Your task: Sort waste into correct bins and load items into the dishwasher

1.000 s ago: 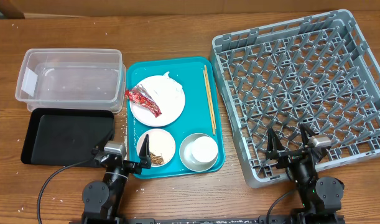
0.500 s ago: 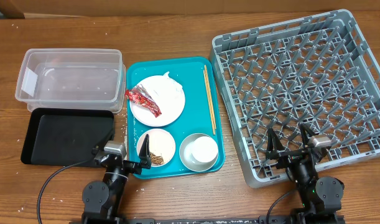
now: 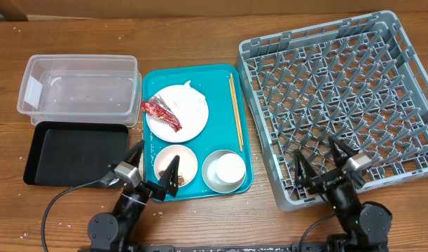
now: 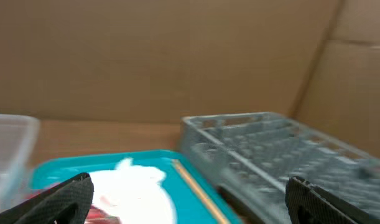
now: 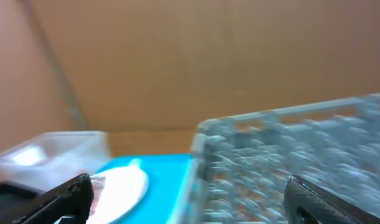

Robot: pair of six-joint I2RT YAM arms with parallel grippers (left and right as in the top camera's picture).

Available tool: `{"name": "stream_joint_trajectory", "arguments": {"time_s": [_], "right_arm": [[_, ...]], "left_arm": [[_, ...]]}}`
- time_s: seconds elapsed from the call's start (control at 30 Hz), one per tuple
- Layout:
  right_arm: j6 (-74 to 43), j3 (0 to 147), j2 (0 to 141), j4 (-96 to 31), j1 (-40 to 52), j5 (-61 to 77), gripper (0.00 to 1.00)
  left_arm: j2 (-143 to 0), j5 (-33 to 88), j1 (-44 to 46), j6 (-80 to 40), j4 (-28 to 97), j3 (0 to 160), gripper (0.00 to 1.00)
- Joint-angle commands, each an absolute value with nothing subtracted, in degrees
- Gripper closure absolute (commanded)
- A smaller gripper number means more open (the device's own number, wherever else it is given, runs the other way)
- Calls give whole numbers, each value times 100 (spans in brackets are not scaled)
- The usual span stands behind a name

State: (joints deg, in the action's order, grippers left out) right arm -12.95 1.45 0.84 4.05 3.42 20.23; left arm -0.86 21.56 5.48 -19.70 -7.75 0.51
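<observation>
A red foil wrapper [image 3: 161,113] lies on the large white plate [image 3: 188,112], with a white tissue [image 3: 188,88] at the plate's far edge. A small plate [image 3: 183,158] holds brownish scraps. A white cup sits in a bowl [image 3: 228,170]. Chopsticks [image 3: 236,112] lie along the teal tray's right side. The clear tub [image 3: 80,87] and the black tray [image 3: 73,154] stand to the left, and the grey rack [image 3: 340,91] to the right. My left gripper [image 3: 154,163] is open and empty at the small plate's near edge. My right gripper [image 3: 317,158] is open and empty over the rack's near left corner.
The teal tray [image 3: 221,80] lies between the bins and the rack. The left wrist view shows the plate [image 4: 137,186], chopsticks [image 4: 196,190] and rack [image 4: 270,149] ahead. The right wrist view shows the rack [image 5: 301,155] and plate [image 5: 121,186], blurred. Cardboard walls stand behind.
Both arms have shifted. The left gripper has swung toward the small plate. The right gripper has turned slightly left. No object has moved.
</observation>
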Motion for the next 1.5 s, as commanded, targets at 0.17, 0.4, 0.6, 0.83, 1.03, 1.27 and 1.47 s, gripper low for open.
{"name": "stream_joint_trajectory", "arguments": {"time_s": [0.17, 0.4, 0.6, 0.83, 1.03, 1.27, 1.47], "right_arm": [[-2121, 1369, 180, 252, 329, 2777, 0], [-2106, 3509, 1765, -1085, 329, 2786, 0], [-2104, 5339, 3752, -2980, 329, 2952, 0], [-2123, 5920, 5105, -3426, 329, 4241, 0], [-2126, 5920, 5758, -3489, 329, 4602, 0], [-2126, 5920, 6274, -4027, 329, 4600, 0], [-2126, 5920, 6344, -4244, 329, 4598, 0]], "left_arm": [[-294, 2952, 489, -2720, 244, 1468, 0], [-2333, 3120, 493, -2418, 2665, 4007, 0], [-4202, 3717, 493, -2075, 4106, 5892, 0], [-5280, 4722, 521, -2143, 4296, 6219, 0], [-6176, 3500, 1387, -2078, 5437, 6208, 14], [-7352, 1015, 3100, -2462, 5870, 6200, 19], [-8407, 639, 3649, -2539, 5382, 6200, 20]]}}
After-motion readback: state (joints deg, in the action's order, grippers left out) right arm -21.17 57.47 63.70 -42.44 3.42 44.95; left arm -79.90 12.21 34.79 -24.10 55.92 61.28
